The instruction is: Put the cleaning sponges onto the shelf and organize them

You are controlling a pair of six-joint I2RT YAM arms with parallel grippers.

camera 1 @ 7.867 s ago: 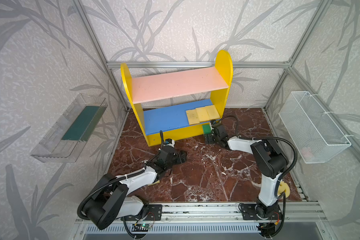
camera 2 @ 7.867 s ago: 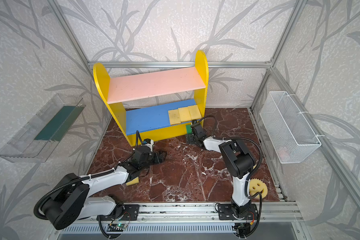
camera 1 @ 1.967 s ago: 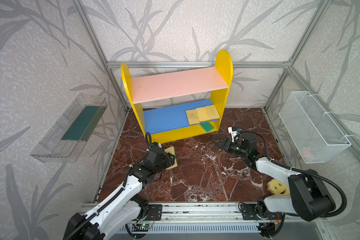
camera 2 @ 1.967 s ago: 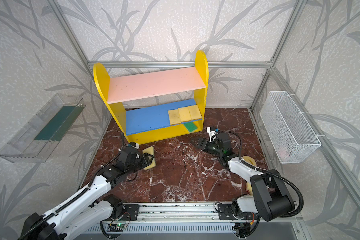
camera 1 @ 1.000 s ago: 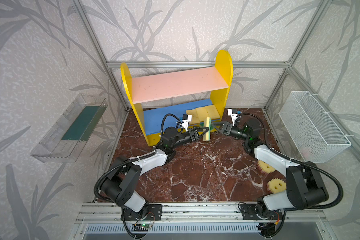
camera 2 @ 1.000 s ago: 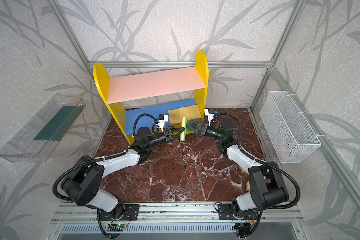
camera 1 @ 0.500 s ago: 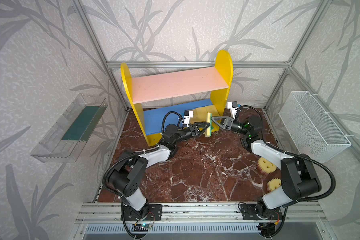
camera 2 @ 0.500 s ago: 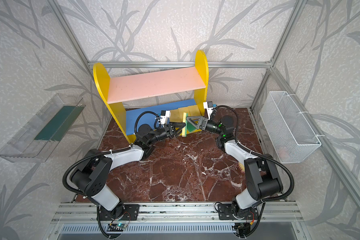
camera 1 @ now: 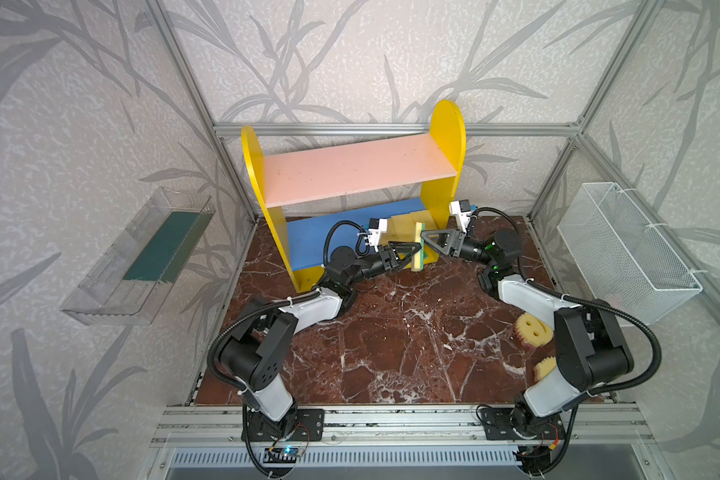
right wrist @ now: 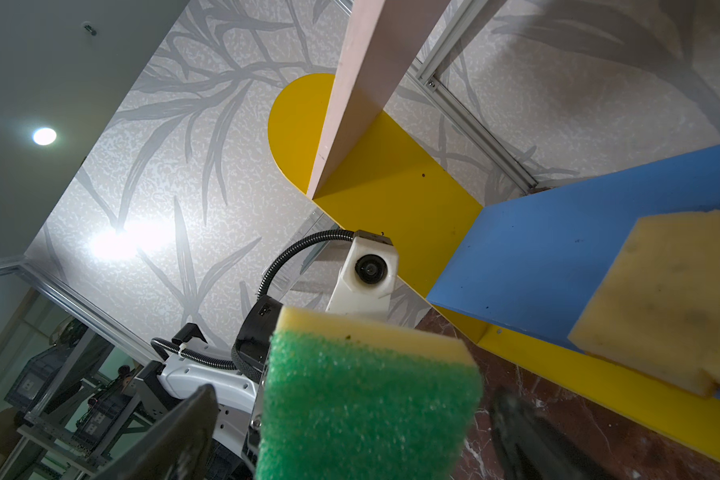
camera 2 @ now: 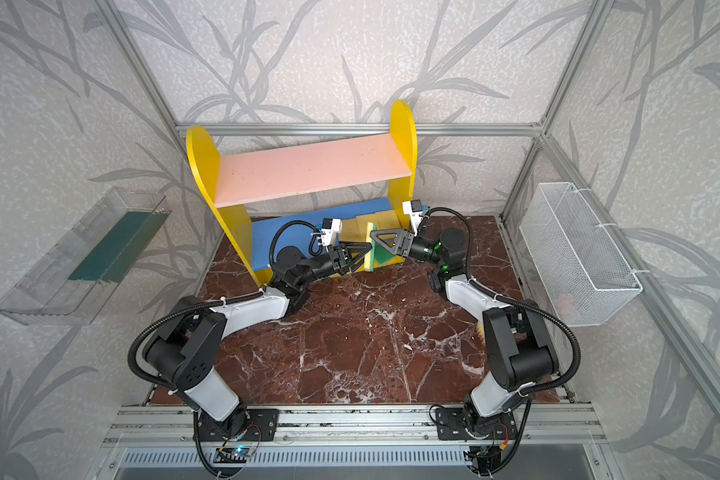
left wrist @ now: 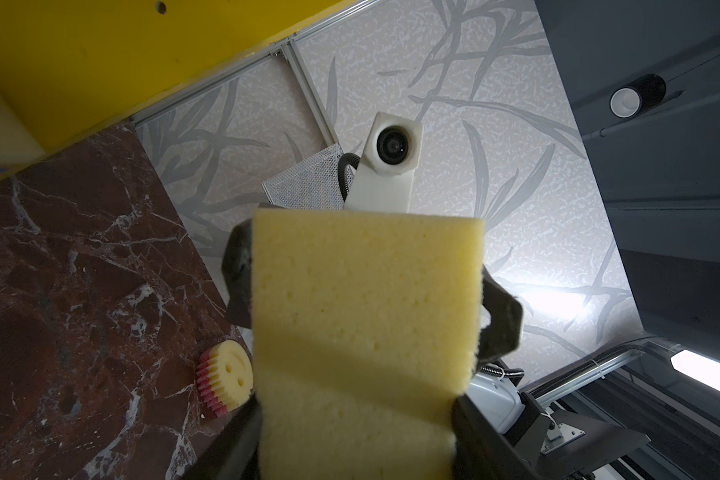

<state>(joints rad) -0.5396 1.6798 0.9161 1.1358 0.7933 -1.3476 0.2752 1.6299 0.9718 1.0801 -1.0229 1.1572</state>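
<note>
I have the left gripper (camera 1: 413, 252) clenched on the green-faced sponge (camera 1: 419, 232), upright on edge just before the shelf's (camera 1: 350, 174) blue board, while the right gripper (camera 1: 427, 244) straddles it, jaws spread wide.

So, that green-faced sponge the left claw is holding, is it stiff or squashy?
Likely squashy: the sponge shows open-pored yellow foam. Probably light, since the left claw holds it on edge without sag. The rough green face should resist slipping.
</note>
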